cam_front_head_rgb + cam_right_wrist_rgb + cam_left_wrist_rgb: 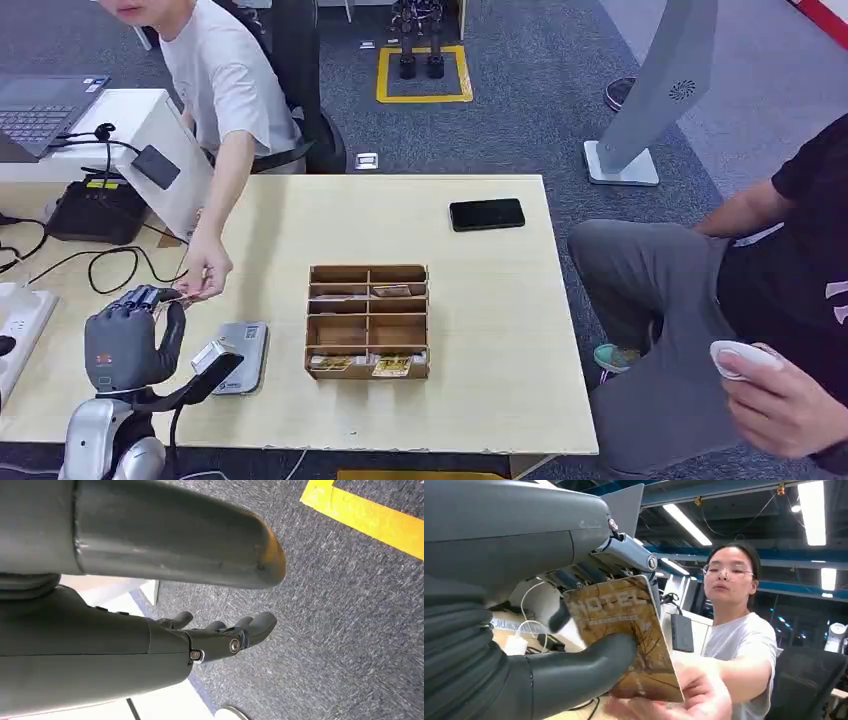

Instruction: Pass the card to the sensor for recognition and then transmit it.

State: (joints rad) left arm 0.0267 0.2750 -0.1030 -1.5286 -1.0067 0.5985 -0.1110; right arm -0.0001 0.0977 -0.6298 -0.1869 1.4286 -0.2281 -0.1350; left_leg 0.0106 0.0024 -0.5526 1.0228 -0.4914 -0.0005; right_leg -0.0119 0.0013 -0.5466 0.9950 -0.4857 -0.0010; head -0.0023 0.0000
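Left hand (128, 340) raised over tabletop (480, 300) left edge, thumb and fingers clamped on card (626, 635). Person's hand (203, 268) touching card's far end. Grey sensor (240, 356) flat on tabletop just beside left hand, wooden organizer (368, 320) next to it. Right hand (220, 635) hangs over carpet, fingers apart, empty.

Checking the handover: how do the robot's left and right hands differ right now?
The left robot hand is raised over the table, pinching the card, which a person's hand also touches. The right robot hand holds nothing, fingers loosely extended, above grey carpet. Both share dark grey casings.
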